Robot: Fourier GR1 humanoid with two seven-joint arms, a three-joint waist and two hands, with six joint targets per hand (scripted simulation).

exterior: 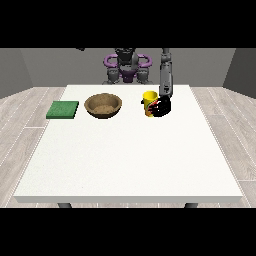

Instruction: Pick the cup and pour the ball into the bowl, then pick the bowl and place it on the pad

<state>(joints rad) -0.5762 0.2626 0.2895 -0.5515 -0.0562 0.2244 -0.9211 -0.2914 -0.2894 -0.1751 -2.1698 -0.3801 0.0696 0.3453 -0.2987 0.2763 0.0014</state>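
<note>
One hand (161,106) at view's right, fingers curled round yellow cup (149,102).

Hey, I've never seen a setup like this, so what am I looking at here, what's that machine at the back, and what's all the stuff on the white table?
This is a single picture from a camera that stands across the table and faces the machine. The machine is a humanoid robot, small at the top of the view, behind a large white table. It has two arms ending in black hands. One arm reaches down over the table, and its hand at the view's right is at the side of a yellow cup, with dark fingers showing against the cup's wall, so it appears to be gripping it. The cup stands upright on the table. I cannot see whether a ball lies inside. The other hand is not visible. To the cup's left in the view sits a brown bowl, and further left lies a flat green pad.
</note>
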